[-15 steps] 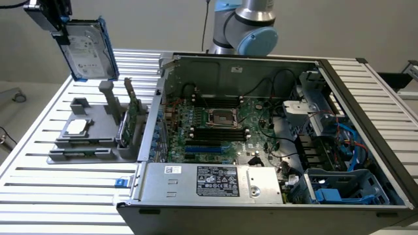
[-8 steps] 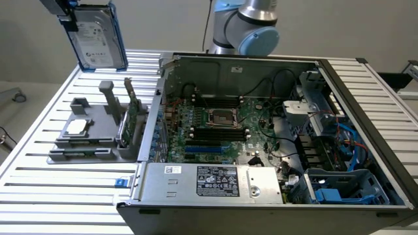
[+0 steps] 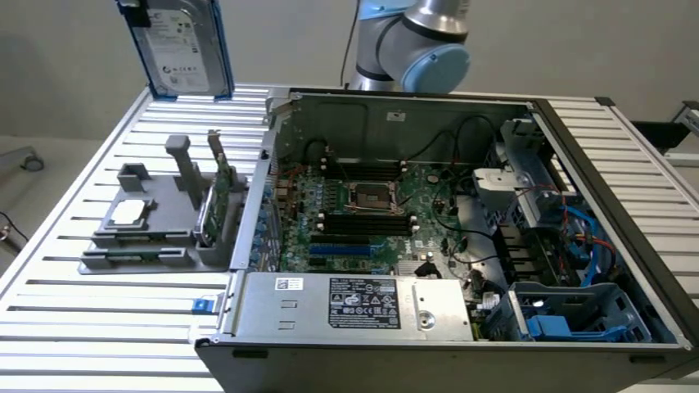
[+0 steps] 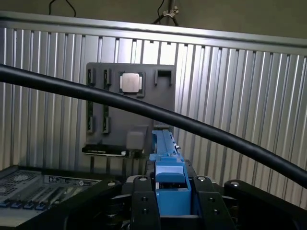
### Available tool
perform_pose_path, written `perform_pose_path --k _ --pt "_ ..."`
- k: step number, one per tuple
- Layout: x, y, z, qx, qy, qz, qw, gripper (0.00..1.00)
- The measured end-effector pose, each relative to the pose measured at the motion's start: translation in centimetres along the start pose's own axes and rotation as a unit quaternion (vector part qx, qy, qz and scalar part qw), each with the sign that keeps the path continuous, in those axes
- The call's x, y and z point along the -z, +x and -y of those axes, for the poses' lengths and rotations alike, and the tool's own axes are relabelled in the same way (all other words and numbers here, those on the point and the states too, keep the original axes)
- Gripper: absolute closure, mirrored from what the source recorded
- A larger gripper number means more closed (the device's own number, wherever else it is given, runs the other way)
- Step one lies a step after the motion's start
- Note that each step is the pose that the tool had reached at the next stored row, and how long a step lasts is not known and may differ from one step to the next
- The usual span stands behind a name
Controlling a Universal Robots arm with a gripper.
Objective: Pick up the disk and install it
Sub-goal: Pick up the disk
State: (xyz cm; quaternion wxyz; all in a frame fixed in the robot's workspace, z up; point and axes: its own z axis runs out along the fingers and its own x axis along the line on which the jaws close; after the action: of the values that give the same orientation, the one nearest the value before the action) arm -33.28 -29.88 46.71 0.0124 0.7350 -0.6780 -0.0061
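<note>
step: pickup looks done to me. The disk (image 3: 180, 45) is off the table (image 3: 65, 327) and hanging in the air, so I'd call this the carry part, with the install not started.
claw: the claw (image 4: 170, 190) is pinching the disk by its blue carrier. In the wrist view there's a black finger (image 4: 141, 194) on each side of the blue plastic.
where the disk is: up high over the far corner of the table on the exterior view's left. It's above the grey holder (image 3: 153, 233) and well apart from the open PC case (image 3: 611, 196).
what the next move calls for: my guess is it has to get across to the blue drive cage (image 3: 579, 315) in the case's near corner on the exterior view's right. It'd also have to be turned so the carrier lines up square with a slot, and the case walls and the wiring leave little room for that.
how the disk looks: flat silver-grey slab with a white printed label facing the exterior camera and blue rails down both long edges. It's standing on end, leaning a touch.
other stuff: a small square chip (image 3: 128, 213) and a green card (image 3: 224, 176) are sitting in the holder.
</note>
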Motion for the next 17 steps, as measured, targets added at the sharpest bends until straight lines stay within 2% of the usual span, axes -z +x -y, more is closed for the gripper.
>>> perform_pose_path --k 8,17 --pt "1.82 0.3 3.57 0.0 -0.0029 0.0002 1.0 0.67" --pt "2.85 0.6 7.62 0.0 -0.0061 0.0004 1.0 0.67"
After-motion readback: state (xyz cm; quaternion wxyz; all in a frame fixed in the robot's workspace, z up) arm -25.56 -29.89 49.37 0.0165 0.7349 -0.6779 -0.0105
